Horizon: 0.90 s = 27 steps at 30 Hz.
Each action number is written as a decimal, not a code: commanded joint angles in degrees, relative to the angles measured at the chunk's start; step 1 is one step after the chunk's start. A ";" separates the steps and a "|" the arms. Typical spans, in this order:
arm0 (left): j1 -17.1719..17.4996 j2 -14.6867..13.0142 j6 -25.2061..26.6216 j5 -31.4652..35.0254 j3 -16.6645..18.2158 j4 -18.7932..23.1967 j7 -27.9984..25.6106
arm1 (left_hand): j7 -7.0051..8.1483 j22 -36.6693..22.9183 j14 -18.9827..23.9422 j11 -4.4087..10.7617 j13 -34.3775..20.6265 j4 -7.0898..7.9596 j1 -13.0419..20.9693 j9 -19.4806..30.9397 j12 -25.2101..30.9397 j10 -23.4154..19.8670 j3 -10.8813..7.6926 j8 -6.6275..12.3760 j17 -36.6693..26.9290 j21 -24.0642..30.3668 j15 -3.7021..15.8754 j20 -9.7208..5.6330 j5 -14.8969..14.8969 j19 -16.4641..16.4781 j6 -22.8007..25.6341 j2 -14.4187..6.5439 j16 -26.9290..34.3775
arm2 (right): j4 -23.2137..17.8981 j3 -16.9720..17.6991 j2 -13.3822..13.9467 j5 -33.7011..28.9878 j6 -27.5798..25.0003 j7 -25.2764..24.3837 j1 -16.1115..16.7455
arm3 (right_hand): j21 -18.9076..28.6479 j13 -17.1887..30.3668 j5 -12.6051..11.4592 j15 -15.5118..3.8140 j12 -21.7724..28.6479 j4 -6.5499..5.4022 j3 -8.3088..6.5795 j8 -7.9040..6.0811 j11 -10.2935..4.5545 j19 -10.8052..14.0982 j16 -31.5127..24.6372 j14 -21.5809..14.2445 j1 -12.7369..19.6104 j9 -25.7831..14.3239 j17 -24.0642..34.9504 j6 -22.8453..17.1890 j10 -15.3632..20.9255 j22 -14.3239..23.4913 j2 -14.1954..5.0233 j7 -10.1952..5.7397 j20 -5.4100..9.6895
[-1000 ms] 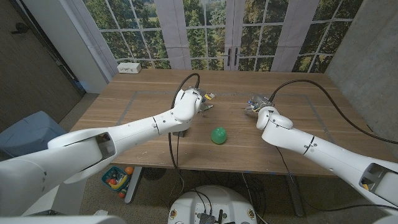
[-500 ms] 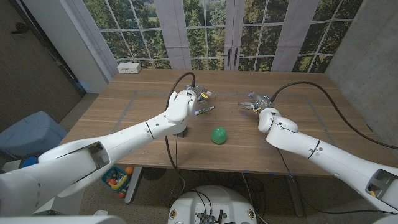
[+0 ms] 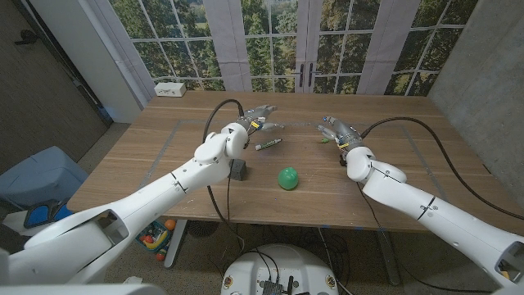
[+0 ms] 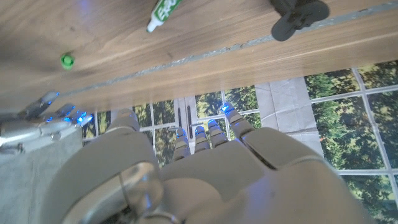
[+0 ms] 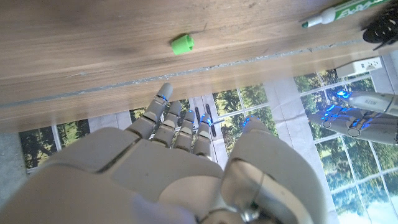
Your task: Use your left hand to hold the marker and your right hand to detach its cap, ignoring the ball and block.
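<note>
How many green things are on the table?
3. The green ball sits near the front middle. The little green cap lies by the right hand. The marker, with its green label, lies by the left hand. Others may be hidden.

Marker: cut off by the frame edge in both wrist views; only tip end and part of the green-lettered barrel visible. Label text unreadable in head view.
Cap: in head view a small green speck beside the right hand, partly masked by its fingers.
Block: partly hidden behind the left arm.
Left hand: fingers small, blurred; not in contact with the table.
</note>
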<state>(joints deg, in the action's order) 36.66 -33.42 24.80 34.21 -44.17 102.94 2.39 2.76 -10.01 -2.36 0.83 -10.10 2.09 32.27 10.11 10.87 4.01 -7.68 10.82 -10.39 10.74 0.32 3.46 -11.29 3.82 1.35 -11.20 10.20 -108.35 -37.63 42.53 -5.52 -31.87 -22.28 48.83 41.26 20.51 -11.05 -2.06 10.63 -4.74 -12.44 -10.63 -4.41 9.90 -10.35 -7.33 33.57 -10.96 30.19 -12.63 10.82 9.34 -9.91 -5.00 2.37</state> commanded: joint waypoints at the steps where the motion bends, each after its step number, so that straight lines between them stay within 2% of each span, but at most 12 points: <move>1: 6.07 -0.49 -15.18 -18.67 8.87 -2.64 -12.12 | -0.76 -0.20 -0.51 0.33 -0.13 0.53 -0.48 -0.05 0.04 0.22 -1.31 -0.32 0.01 0.14 0.33 -0.83 -0.67 -0.24 -0.56 -0.94 0.16 | 4.19 6.09 -1.04 5.26 17.02 -2.11 4.97 | -0.89 -0.45 -0.45 -4.60 -0.11 -0.52 -0.72 -0.13 0.36 -0.74 0.16 1.02 -0.70 -0.11 -0.55 0.43 -0.34 -0.06 -0.66 0.69 4.10; 4: 6.70 -0.50 -19.88 -21.98 9.97 -4.35 -13.68 | -0.99 -0.22 -0.93 0.33 -0.09 1.40 -1.12 -0.06 -0.02 0.43 -2.37 -0.42 -0.02 0.13 0.41 -1.54 -0.95 -0.59 -0.78 -1.21 0.13 | 5.90 7.54 -1.38 7.48 22.34 -1.31 5.89 | -1.38 -0.82 -0.48 -4.56 -0.15 -1.03 -0.82 -0.05 0.50 -0.95 0.08 1.51 -1.48 -0.07 -0.94 0.78 -0.66 -0.07 -0.77 1.26 4.15; 7: 7.28 -0.19 -25.21 -26.21 11.26 -6.54 -14.28 | -1.12 -0.27 -0.50 0.36 -0.03 3.03 -2.40 -0.08 0.22 -0.21 -3.89 -0.32 -0.08 0.35 0.72 -2.26 -1.35 -0.44 -0.43 -1.38 0.44 | 7.52 8.76 -1.86 9.77 26.76 -0.13 6.56 | -1.78 -1.16 -0.55 -4.67 -0.12 -1.62 -0.99 -0.04 0.42 -1.06 -0.03 1.91 -2.26 -0.04 -1.24 0.98 -0.80 -0.05 -1.08 1.93 4.37; 11: 7.61 0.37 -31.20 -30.86 12.44 -9.39 -14.20 | -1.58 -0.30 0.13 0.45 0.05 5.62 -4.37 -0.11 0.41 -1.15 -6.77 -0.13 -0.05 0.66 1.02 -3.39 -2.16 -0.12 0.57 -1.49 0.65 | 9.96 10.20 -2.86 13.13 32.01 1.79 7.12 | -2.14 -1.54 -0.70 -4.91 -0.03 -2.30 -1.34 -0.06 0.38 -0.95 -0.25 2.03 -3.08 0.01 -1.57 1.09 -0.76 -0.03 -1.48 2.42 5.02; 13: 7.93 0.76 -33.71 -32.26 12.93 -10.56 -14.82 | -1.78 -0.29 0.63 0.61 0.08 6.69 -5.19 -0.14 0.54 -1.84 -8.39 -0.03 0.00 0.78 1.31 -3.76 -2.66 0.10 1.23 -1.50 0.76 | 11.05 10.98 -3.24 15.57 34.08 3.60 7.29 | -2.38 -1.83 -0.83 -4.99 0.03 -2.78 -1.63 -0.02 0.49 -0.78 -0.41 2.00 -3.67 0.05 -1.83 1.32 -0.70 -0.02 -1.59 3.29 5.20; 20: 9.02 2.13 -39.94 -39.47 14.78 -13.69 -13.54 | -1.90 -0.24 1.28 0.74 0.14 7.92 -6.61 -0.18 0.41 -2.40 -12.01 -0.06 0.12 1.15 1.55 -5.18 -3.75 1.15 2.10 -1.50 0.72 | 15.32 13.00 -5.28 22.69 41.44 8.68 7.68 | -2.70 -2.40 -1.04 -4.88 0.20 -3.66 -2.01 -0.14 0.87 -0.04 -0.72 1.75 -4.94 0.13 -2.35 1.24 -0.39 -0.02 -1.47 3.89 5.40; 27: 10.65 2.80 -42.79 -43.42 16.62 -14.57 -14.08 | -2.08 -0.21 1.52 0.76 0.16 8.02 -7.04 -0.19 0.34 -2.52 -13.38 -0.11 0.18 1.17 1.66 -5.62 -4.10 1.37 2.33 -1.43 0.67 | 17.38 14.74 -6.83 27.68 46.09 11.49 8.57 | -3.06 -2.97 -1.24 -5.07 0.45 -4.33 -2.33 -0.48 1.11 0.65 -1.02 1.24 -6.22 0.19 -2.90 0.35 0.26 -0.03 -1.36 4.14 5.53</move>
<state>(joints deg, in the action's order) 45.11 -31.82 -10.59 -1.16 -30.61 91.41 -11.08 0.72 -10.00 -1.21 1.33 -9.85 10.13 25.69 9.87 10.87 1.84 -20.32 10.59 -10.12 11.66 1.64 -1.55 -15.07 4.94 3.20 -12.57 10.61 -95.29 -25.97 38.07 13.77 5.15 -15.80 56.01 38.34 17.56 -11.97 -2.14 10.63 -8.48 -14.57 -10.63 -3.57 9.84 -11.03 -5.41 28.12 -10.65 27.34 -11.77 10.44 9.22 -11.24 -1.00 2.24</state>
